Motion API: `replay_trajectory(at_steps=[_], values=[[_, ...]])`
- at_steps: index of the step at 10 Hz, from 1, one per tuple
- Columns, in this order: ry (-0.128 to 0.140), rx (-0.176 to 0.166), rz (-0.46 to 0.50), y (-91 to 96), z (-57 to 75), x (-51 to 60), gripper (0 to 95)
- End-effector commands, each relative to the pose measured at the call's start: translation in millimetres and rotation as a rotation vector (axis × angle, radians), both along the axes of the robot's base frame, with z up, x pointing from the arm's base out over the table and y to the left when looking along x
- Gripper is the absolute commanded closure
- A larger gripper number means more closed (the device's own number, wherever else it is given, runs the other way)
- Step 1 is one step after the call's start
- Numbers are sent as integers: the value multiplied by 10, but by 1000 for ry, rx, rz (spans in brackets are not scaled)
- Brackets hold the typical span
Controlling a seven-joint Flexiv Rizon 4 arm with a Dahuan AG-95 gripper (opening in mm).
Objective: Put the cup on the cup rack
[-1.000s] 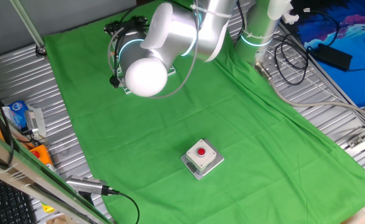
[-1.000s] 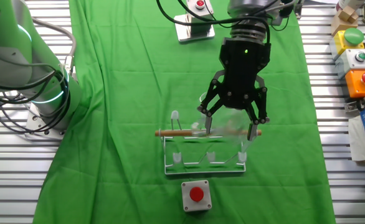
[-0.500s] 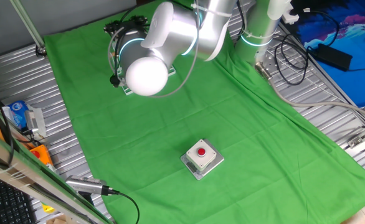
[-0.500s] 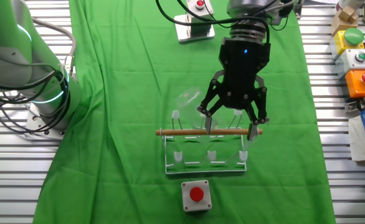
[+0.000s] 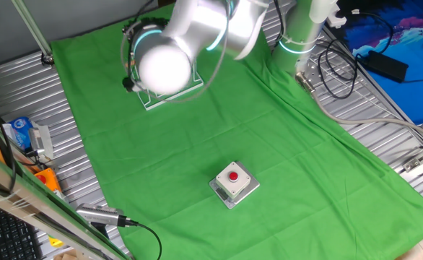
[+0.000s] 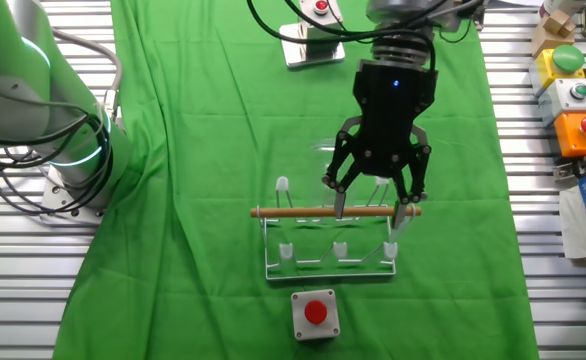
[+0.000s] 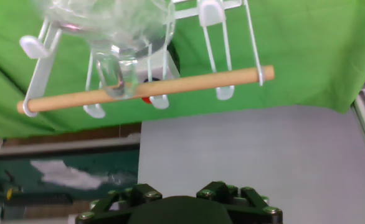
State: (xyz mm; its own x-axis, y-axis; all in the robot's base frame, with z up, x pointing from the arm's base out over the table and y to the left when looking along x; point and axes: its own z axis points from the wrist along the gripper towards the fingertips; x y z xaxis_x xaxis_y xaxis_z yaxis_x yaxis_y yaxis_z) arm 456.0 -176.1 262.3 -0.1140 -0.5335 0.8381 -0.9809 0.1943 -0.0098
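The cup rack (image 6: 329, 264) stands on the green cloth, its wooden rod (image 6: 298, 212) lying across the top. My gripper (image 6: 371, 216) is tilted, its fingertips level with the rod, jaws spread, with nothing between them. In the hand view the clear cup (image 7: 108, 25) sits at the top left among the rack's white loops (image 7: 215, 37), its little handle (image 7: 116, 79) down against the rod (image 7: 182, 83). I cannot tell whether it hangs on a loop. The cup is barely visible in the other fixed view. In one fixed view the arm hides the gripper and most of the rack (image 5: 174, 95).
A grey box with a red button (image 6: 315, 313) sits just in front of the rack, also visible in one fixed view (image 5: 234, 182). A second button box (image 6: 313, 45) lies at the far end of the cloth. Button units (image 6: 573, 95) stand on the right. The arm's base (image 6: 43, 110) is at the left.
One second ago the cup was between the fingers at the rod. It is now out of them, on the far side of the rod. The arm has shifted slightly.
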Motion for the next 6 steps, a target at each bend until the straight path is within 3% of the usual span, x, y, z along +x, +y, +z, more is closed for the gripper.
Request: replay_trajectory(at_steps=[1,2,3,6], values=[[-34,79,-25,10,-16,20,190],[-77,149,-60,12,-19,27,380],[-104,198,-75,12,-21,30,380],[-193,422,-185,27,-28,79,380]])
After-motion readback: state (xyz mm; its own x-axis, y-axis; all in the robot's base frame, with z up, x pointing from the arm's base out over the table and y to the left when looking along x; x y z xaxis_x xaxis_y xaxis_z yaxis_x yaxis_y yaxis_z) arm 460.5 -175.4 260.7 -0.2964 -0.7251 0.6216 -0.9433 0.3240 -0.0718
